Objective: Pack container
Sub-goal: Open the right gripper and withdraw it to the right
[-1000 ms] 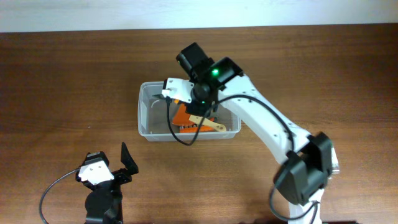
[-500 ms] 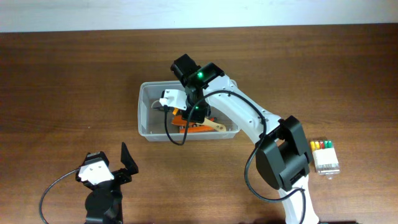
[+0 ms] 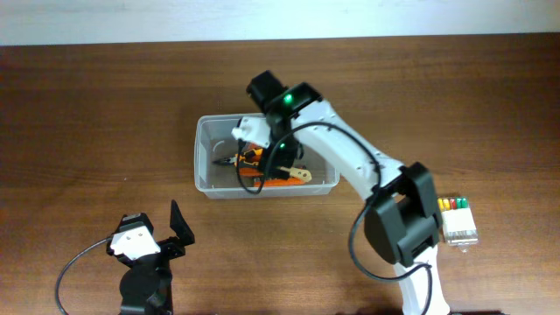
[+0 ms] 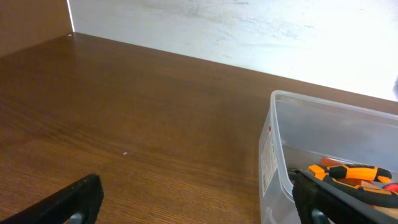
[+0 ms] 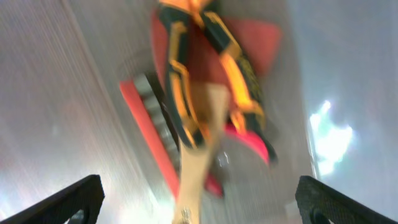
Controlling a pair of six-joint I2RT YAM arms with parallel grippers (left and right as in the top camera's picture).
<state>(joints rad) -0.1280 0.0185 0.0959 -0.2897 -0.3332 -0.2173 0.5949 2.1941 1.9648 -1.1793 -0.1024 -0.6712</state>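
The container (image 3: 200, 166), a clear plastic tub, stands mid-table. Inside it lie orange-and-black pliers (image 3: 238, 160), a red tool and a wooden handle (image 3: 303, 175). My right gripper (image 3: 262, 151) hangs over the tub, pointing down into it. In the right wrist view its fingers (image 5: 68, 202) stand wide open, and the pliers (image 5: 208, 68) and wooden handle (image 5: 198, 155) lie loose on the tub floor below. My left gripper (image 3: 168, 234) rests open near the front left, holding nothing. From the left wrist the container (image 4: 275, 155) appears at the right.
A small clear box with coloured bits (image 3: 458, 220) sits at the right, beside the right arm's base. The right arm (image 3: 350, 162) reaches across the tub's right half. A pale wall (image 4: 249, 31) runs behind the table's far edge.
My right gripper has gone from shut to wide open. The orange-and-black pliers now lie loose in the container. The left arm has not moved.
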